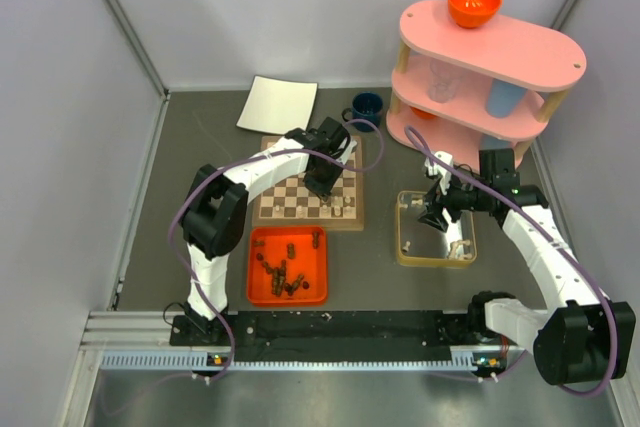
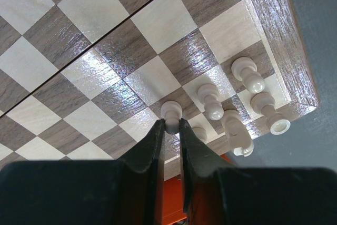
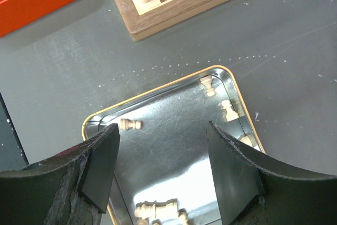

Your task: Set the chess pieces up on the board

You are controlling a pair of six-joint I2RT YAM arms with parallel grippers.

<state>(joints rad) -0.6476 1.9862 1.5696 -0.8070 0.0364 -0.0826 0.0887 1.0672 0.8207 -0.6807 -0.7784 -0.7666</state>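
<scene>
Pale wood is showing between the jaws of the left gripper [image 2: 172,127]. They are pinching together on the round head of a pale pawn [image 2: 171,111], whose base is sticking out just past the tips. That pawn is standing on the chessboard [image 2: 105,51], close to one corner. Just right of these jaws, five more pale chessmen [image 2: 210,101] are crowding the corner squares, and it is hard to tell whether all of them are standing upright. A sliver of the orange tray [image 2: 172,204] is peeking through behind the jaws. In the overhead view it is lying just beside the board, holding a scatter of dark chessmen [image 1: 283,272].

The right gripper [image 3: 163,156] is hanging over a shiny metal tray [image 3: 174,146] with its jaws spread wide apart. One loose pale piece [image 3: 130,124] is lying on its side just beyond the left jaw's tip. Two more are sitting beyond the right jaw against the tray's rim. A small cluster [image 3: 158,210] is lying under the gap, back toward the wrist. The board's corner is showing well beyond both tips.
</scene>
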